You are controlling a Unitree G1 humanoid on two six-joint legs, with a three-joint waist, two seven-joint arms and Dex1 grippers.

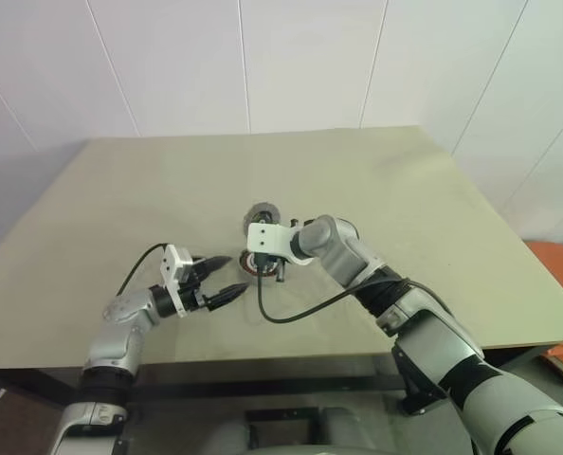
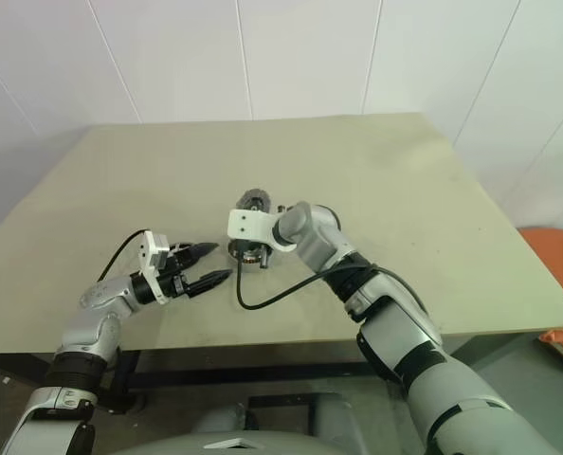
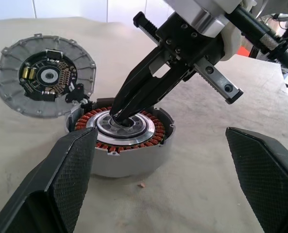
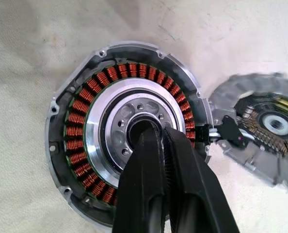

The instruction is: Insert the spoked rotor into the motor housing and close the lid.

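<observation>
Right gripper (image 4: 156, 133): jaws pressed together, their tips set down into the dark centre bore of the rotor (image 4: 105, 126); whether the tips press against the wall of the bore cannot be told. The black fingers (image 3: 149, 85) slope down to the rotor from the white wrist block above.

Rotor: a wheel with reddish-copper windings ringed around a bright silvery hub plate. It sits inside the housing (image 3: 129, 162), a round, shallow, silvery-grey case that stands on the surface (image 1: 424, 218) with its top open. The copper ring lies just within the case wall all the way round.

Lid (image 3: 13, 82): a grey, ribbed disc carrying a dark circuit board and a round centre. It is open but tilted, inner face up, just beside the housing, joined to it at a small black hinge piece (image 4: 231, 133). In the left eye view the lid lies at about 12 o'clock from the housing.

Left gripper (image 1: 217, 279): jaws spread wide and holding nothing, hovering near the housing at about 8 o'clock from it in the left eye view, apart from it and pointed toward it. Its textured black pads (image 3: 71, 170) frame the housing in the left wrist view.

A black cable (image 1: 300, 308) loops over the surface at 6 o'clock from the housing.
</observation>
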